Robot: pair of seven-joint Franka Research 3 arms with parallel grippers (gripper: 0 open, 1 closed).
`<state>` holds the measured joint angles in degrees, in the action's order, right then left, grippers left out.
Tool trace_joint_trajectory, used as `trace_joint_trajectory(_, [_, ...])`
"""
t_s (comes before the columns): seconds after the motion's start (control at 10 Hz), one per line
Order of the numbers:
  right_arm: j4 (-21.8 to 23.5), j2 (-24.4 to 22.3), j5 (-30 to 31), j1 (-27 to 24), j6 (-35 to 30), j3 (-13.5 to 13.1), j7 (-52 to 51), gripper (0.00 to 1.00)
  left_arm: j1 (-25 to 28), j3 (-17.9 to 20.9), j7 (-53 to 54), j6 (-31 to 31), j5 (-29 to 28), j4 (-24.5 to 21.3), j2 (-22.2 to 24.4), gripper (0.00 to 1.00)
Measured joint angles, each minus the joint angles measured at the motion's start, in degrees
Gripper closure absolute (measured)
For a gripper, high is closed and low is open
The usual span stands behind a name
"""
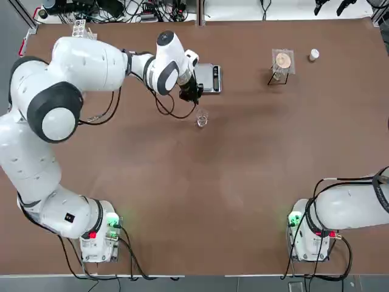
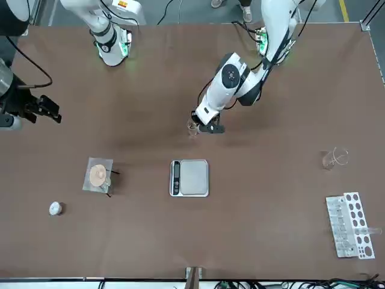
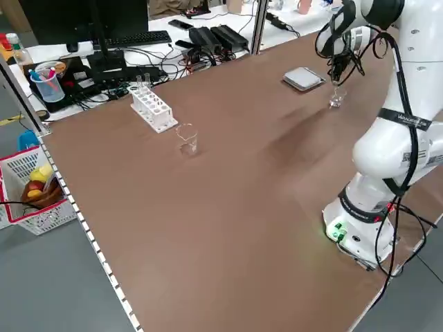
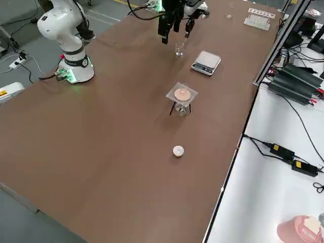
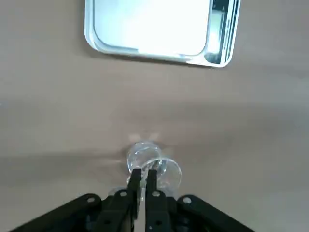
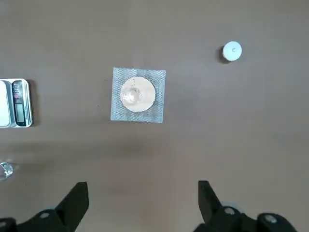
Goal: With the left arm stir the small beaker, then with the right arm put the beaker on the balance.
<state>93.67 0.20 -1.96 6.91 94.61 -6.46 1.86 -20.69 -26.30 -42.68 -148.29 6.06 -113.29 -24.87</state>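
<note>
A wide brown tabletop (image 1: 243, 182) carries two white robot arms mounted side by side. The left arm (image 1: 91, 67) reaches far across the tabletop, and its dark pincer (image 1: 193, 97) hangs pointing down right above a tiny clear glass beaker (image 1: 202, 118). Its two fingers (image 5: 134, 180) are pressed together, closed on something thin that I cannot make out, and their tips sit well above the beaker's rim. The beaker stands upright on the tabletop, near a small silver scale (image 1: 208, 78) but not touching it; the scale lies just beyond the beaker on the far side from the arm bases, its square metal plate bare. The right arm (image 1: 349, 207) is drawn back at its own side of the tabletop, well apart from the beaker, and its pincer (image 6: 143, 200) hangs high with the fingers spread wide, gripping nothing. Below it stands a small wire stand with a square mesh and a pale round disc (image 1: 282, 61), and past that a small white cap (image 1: 313, 55). At the far left of the tabletop sit a white test-tube rack (image 2: 350, 224) and, near it, a larger clear glass vessel (image 2: 334, 158).
</note>
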Motion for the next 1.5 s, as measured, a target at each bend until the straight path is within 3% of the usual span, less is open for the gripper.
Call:
trace_joint_trajectory(0.4, [0.00,0.00,0.00,0.00,0.00,0.00,0.00,0.00,-0.43,-0.10,-2.84,0.05,-1.16,0.88,0.90,0.93])
trace_joint_trajectory(0.8, [0.00,0.00,0.00,0.00,0.00,0.00,-0.01,0.00,-1.59,-0.36,-13.94,2.19,-11.80,0.88,1.86,0.93])
trace_joint_trajectory(1.2, [0.00,0.00,0.00,0.00,0.00,0.00,-0.06,0.00,-1.69,-0.41,-15.54,9.32,-12.48,3.54,2.56,0.93])
trace_joint_trajectory(1.5, [-0.01,0.00,0.67,-0.01,0.05,-0.10,-0.07,0.00,-3.66,-0.52,-20.51,10.35,-13.64,3.88,2.70,0.93])
